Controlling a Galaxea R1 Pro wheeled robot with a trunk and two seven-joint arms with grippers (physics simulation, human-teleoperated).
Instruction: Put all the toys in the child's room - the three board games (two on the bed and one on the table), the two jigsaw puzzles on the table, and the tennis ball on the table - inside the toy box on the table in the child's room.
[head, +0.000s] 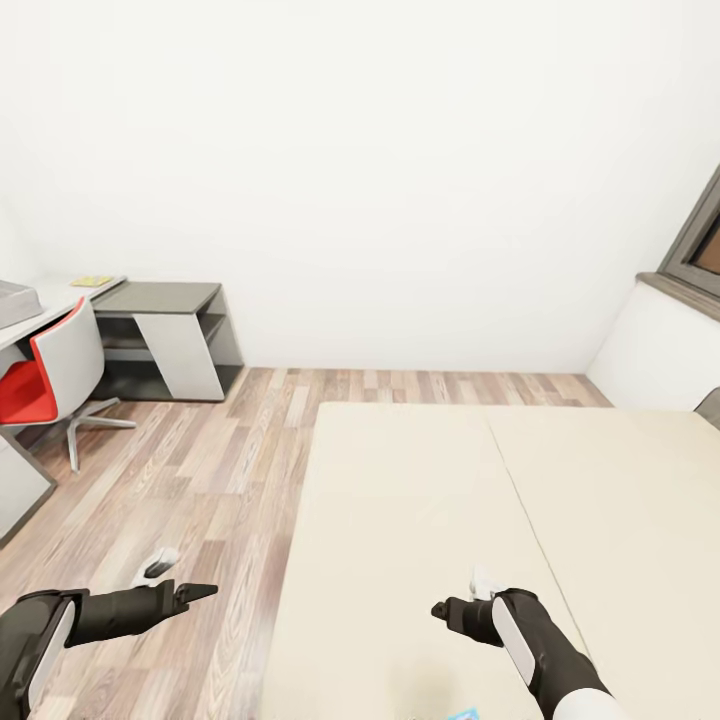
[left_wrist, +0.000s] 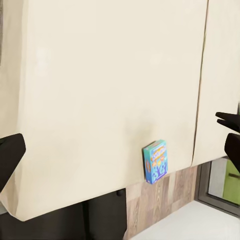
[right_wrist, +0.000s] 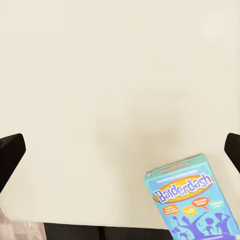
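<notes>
A mostly blue board game, a thin box printed "Balderdash", lies flat on the beige bed near its near edge. It shows as a small box in the left wrist view and as a blue sliver at the bottom of the head view. My right gripper hovers open over the mattress, just beyond the box, with nothing between its fingers. My left gripper is open over the floor beside the bed. At far left the grey toy box sits on the pale table.
A red and white swivel chair stands at the table. A dark grey cabinet adjoins it by the white wall. A small flat yellowish thing lies on the table's end. Wood-plank floor runs between bed and table. A dark-framed window is at right.
</notes>
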